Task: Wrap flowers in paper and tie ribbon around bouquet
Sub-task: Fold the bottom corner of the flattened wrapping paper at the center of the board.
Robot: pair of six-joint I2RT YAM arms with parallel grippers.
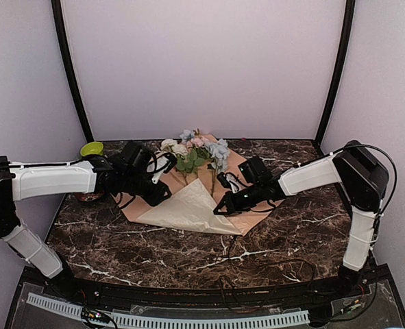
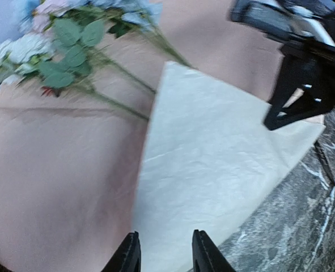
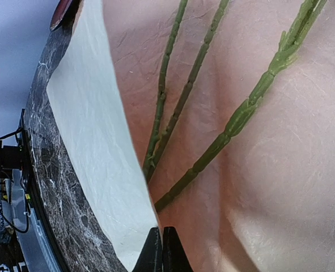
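Peach paper [image 2: 59, 170], beige flap [image 2: 212, 170] seemingly over stems of flowers [image 2: 71, 51]

The flowers [image 2: 59, 39] are blurred in the left wrist view and cut off at 11 o'clock. The left tool [image 2: 166, 255] shows only its fingertips at 6 o'clock. The lower ends of the stems [image 3: 238, 122] vanish under the folded paper [image 3: 99, 158]. Overhead, a green bowl [image 1: 91, 148] at 9 o'clock is half hidden behind the left arm [image 1: 51, 179].
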